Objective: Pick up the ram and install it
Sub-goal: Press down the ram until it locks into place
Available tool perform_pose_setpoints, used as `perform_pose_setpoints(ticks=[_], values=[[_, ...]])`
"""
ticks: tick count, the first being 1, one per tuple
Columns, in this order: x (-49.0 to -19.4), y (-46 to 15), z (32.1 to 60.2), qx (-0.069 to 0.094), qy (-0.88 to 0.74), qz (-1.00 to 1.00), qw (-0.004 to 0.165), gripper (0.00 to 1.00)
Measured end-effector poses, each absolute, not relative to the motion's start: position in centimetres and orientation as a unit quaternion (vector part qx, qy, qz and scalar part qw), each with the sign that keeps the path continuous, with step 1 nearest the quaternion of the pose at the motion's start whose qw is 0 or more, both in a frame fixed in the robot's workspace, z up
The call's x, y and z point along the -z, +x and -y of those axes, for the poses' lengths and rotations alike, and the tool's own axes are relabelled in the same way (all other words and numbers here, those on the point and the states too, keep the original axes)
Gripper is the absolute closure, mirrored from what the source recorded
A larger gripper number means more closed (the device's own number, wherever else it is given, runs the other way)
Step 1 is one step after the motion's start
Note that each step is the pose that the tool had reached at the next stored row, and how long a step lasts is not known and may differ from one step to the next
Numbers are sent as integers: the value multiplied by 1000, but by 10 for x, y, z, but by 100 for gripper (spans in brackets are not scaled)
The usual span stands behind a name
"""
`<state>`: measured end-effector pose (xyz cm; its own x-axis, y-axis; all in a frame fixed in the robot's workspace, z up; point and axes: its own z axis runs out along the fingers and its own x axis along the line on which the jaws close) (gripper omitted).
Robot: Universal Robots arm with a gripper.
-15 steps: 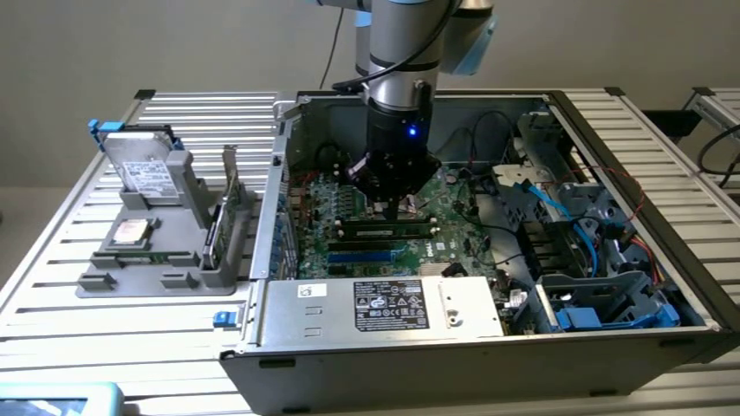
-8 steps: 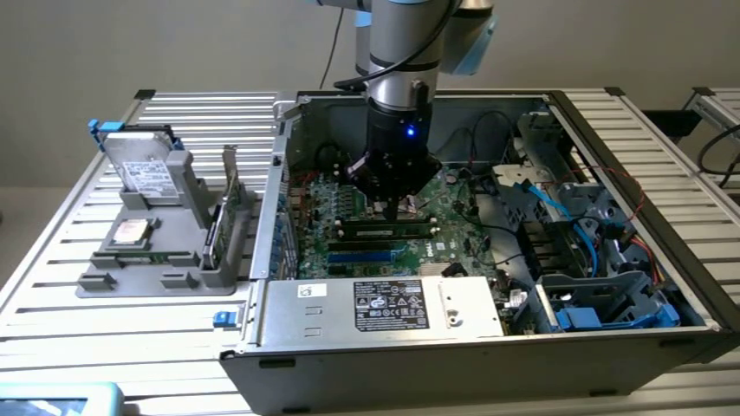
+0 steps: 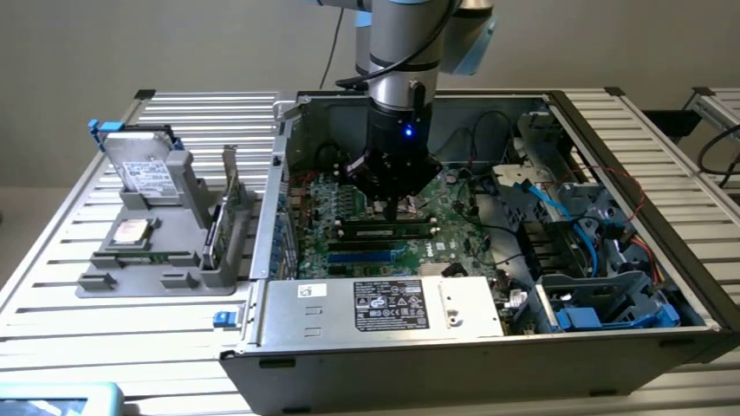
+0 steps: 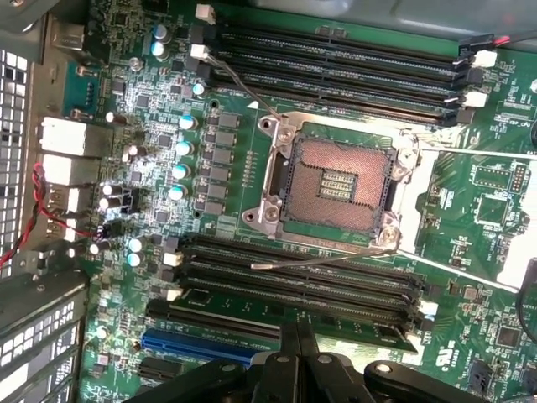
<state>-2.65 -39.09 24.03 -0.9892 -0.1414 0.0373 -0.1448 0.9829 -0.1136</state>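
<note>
The end effector stands low inside the open computer case, its fingers drawn close together directly over the ram, which lies lengthwise in a motherboard slot just at 6 o'clock of the CPU socket. Seating should need straight, even downward pressure. The case rests on a slatted metal tabletop; a grey parts stand sits at the case's 9 o'clock.

Open grey metal computer case lying on a slatted metal table, green motherboard exposed inside. Black gripper lowered into the case just above a long, thin green ram stick sitting in a slot on that motherboard. Toward the exterior view's left of the case, a grey plastic holder carrying a silver hard drive.
</note>
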Motion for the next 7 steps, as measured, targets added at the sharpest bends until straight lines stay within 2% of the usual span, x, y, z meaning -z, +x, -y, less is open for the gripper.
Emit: perform_pose_setpoints(ticks=[7], values=[[-240, -27, 391, -58, 71, 996, 15, 89]])
